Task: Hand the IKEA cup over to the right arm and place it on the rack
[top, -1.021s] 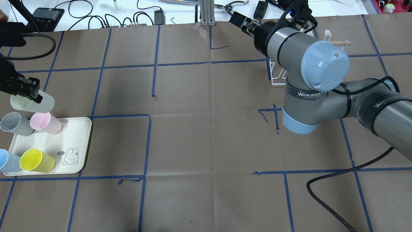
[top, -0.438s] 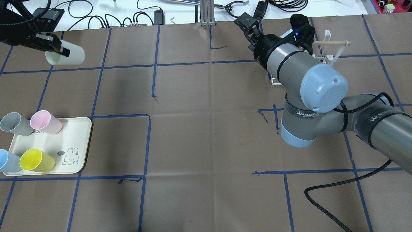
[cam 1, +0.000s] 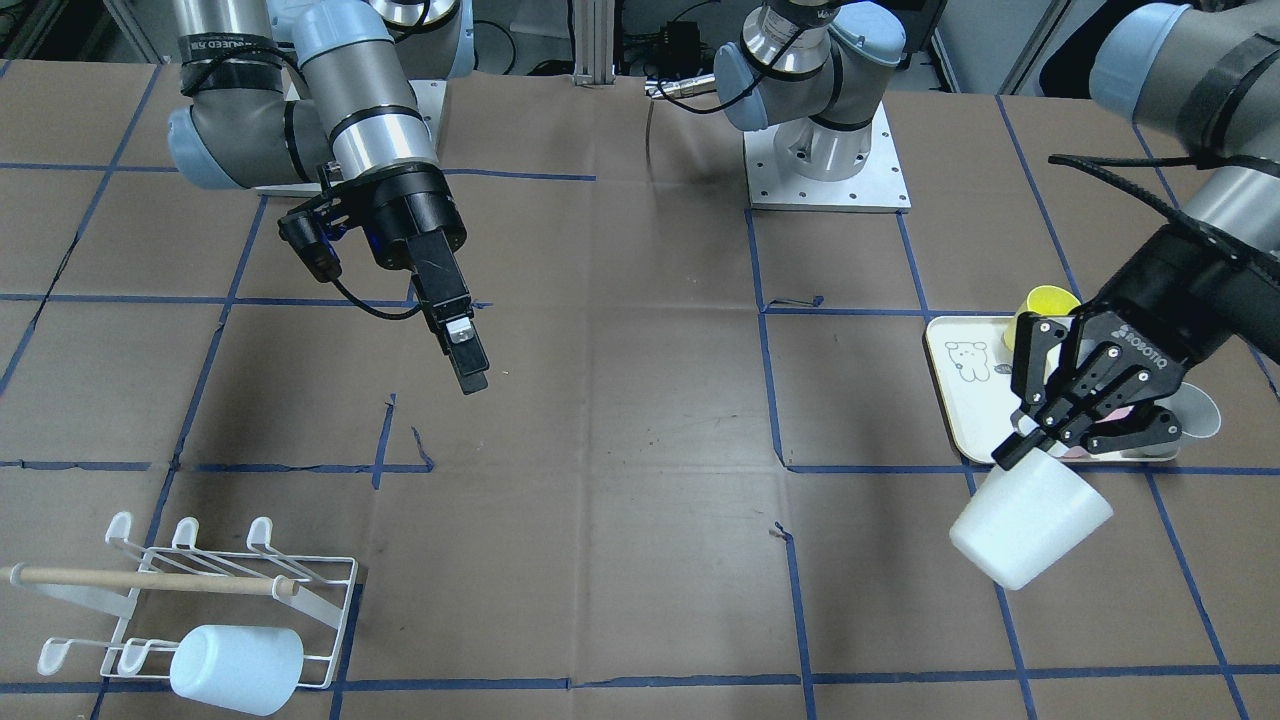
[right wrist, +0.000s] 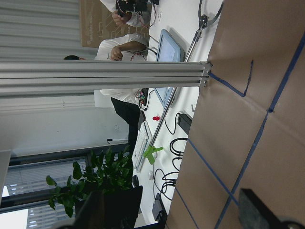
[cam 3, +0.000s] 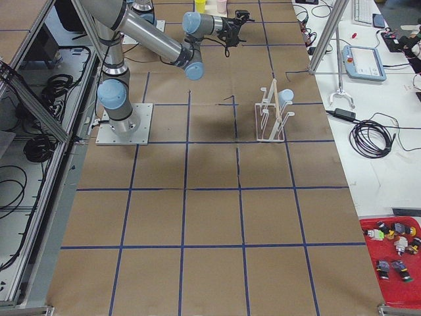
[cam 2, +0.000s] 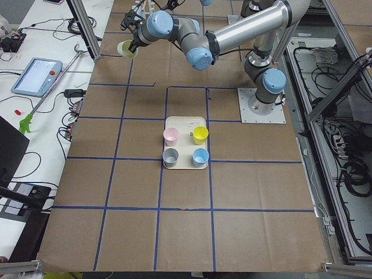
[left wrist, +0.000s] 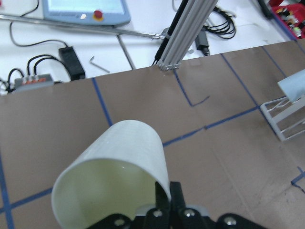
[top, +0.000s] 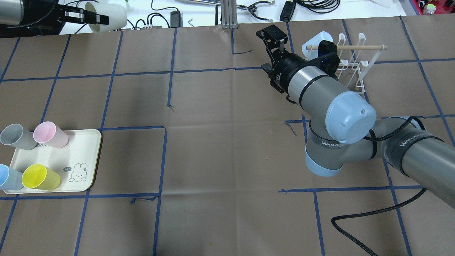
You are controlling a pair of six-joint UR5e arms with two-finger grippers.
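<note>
My left gripper point(top: 101, 17) is shut on the rim of a pale greenish-white cup point(top: 113, 15) and holds it tilted high over the table's far left edge. It also shows in the front view point(cam 1: 1030, 525) and fills the left wrist view point(left wrist: 119, 167). My right gripper point(top: 272, 37) is open and empty, in the air left of the white wire rack point(top: 350, 67) with its wooden dowel point(top: 359, 47). The rack also shows in the front view point(cam 1: 230, 580). A pale blue cup point(cam 1: 237, 668) lies on the rack.
A cream tray point(top: 81, 149) at the near left holds grey point(top: 16, 136), pink point(top: 49, 134), blue point(top: 9, 177) and yellow point(top: 39, 177) cups. A black cable point(top: 355, 217) trails under the right arm. Cables and an aluminium post point(top: 227, 14) line the far edge.
My left gripper has lifted the pale cup from beside the tray and carried it up and toward the far edge. My right arm has swung toward the near edge, uncovering the rack.
</note>
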